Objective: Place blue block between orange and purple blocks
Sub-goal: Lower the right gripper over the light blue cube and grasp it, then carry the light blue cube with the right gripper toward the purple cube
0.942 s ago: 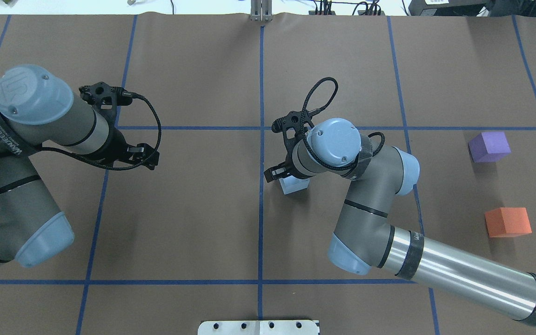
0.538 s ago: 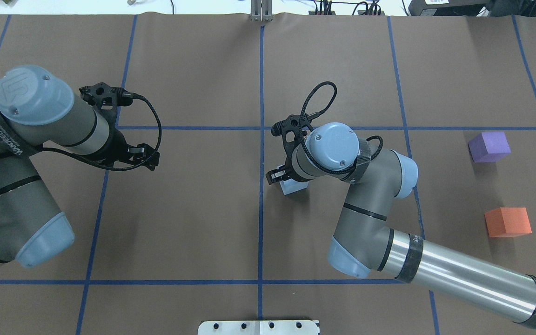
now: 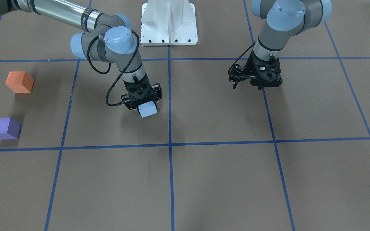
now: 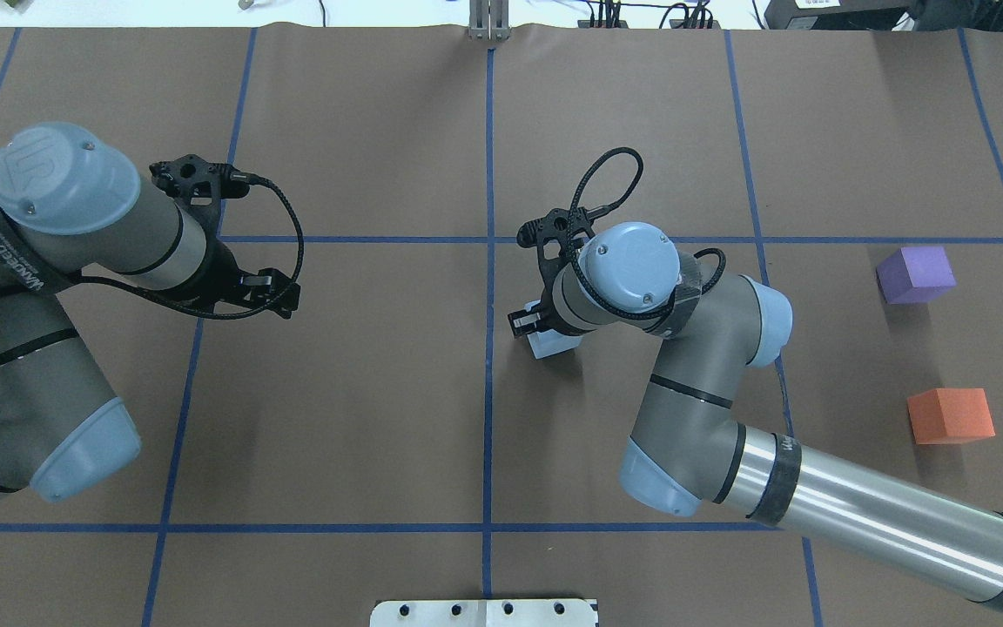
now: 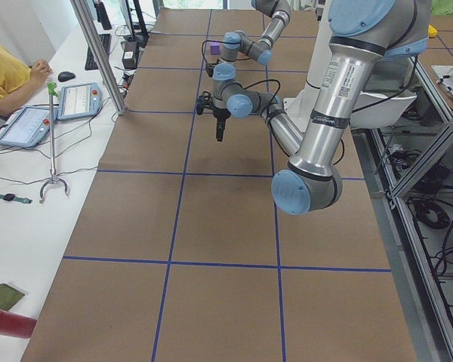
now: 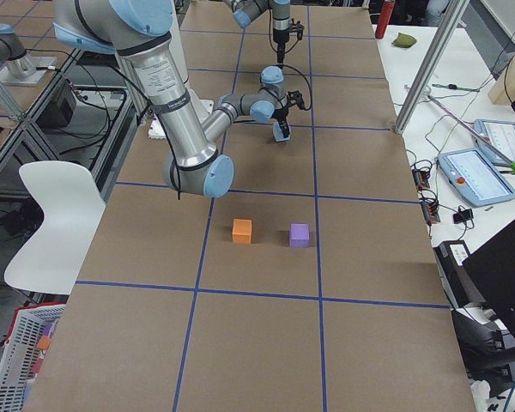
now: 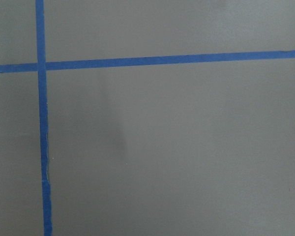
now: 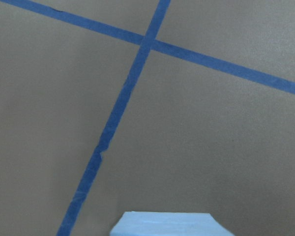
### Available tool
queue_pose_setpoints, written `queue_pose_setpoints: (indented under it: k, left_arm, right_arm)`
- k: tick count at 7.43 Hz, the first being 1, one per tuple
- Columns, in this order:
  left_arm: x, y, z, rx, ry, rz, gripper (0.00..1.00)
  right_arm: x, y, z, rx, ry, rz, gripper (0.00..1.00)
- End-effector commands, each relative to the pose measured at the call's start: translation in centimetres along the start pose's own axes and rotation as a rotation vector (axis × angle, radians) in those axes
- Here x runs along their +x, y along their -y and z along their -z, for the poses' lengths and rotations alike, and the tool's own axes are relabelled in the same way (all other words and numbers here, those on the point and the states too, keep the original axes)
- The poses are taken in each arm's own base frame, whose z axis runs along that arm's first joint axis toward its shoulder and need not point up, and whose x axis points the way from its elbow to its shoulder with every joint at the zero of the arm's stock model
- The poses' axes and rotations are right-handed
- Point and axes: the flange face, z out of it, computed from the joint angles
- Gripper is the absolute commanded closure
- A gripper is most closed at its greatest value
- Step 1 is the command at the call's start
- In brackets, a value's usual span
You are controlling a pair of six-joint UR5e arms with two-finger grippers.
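Rightward by a touch goes my right arm (image 4: 702, 383) since the earlier overhead pictures, its wrist settling over the block while the left arm (image 4: 57, 261) hangs parked where it was, on its own side of the surface (image 4: 336, 418). The right claw (image 3: 145, 106) stood spread around the blue block (image 3: 148, 111) before. Now its fingers are drawn in against the block's sides, so I read it as clamped on. The left claw (image 3: 236, 79) is wide open, its fingers apart. The blue block sits near the middle gridline, and whether it has left the surface I can't say. The orange block (image 4: 950, 415) and purple block (image 4: 915, 273) wait well apart from it, at the far right edge. I judge the grasp done and the carry ahead.
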Motion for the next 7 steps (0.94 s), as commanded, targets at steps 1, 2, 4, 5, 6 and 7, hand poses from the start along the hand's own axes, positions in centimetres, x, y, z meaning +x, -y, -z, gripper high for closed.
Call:
queue_pose_setpoints:
  k: [1,2,4,5,6,7]
  left_arm:
    - [0.2,0.1,0.3,0.005,-0.004,0.0,0.01]
    - [0.3,0.1,0.3,0.006,-0.006,0.0,0.0]
    - [0.5,0.1,0.6,0.01,-0.01,-0.001,0.0]
    - [0.4,0.1,0.5,0.009,-0.008,-0.001,0.0]
    - [0.4,0.1,0.5,0.009,-0.008,-0.001,0.0]
    - [0.4,0.1,0.3,0.007,-0.005,0.001,0.0]
  right_arm:
    - [8.0,0.9,6.6,-0.016,-0.073,-0.207,1.0]
    - [14.3,1.7,9.0,-0.073,-0.056,-0.301,1.0]
    - [26.1,0.9,11.3,-0.136,-0.074,-0.452,1.0]
    - [29.7,0.1,11.8,-0.157,-0.085,-0.5,1.0]
    - [32.4,-1.3,11.8,-0.18,-0.101,-0.526,1.0]
    - [35.6,-3.7,11.2,-0.214,-0.131,-0.487,1.0]
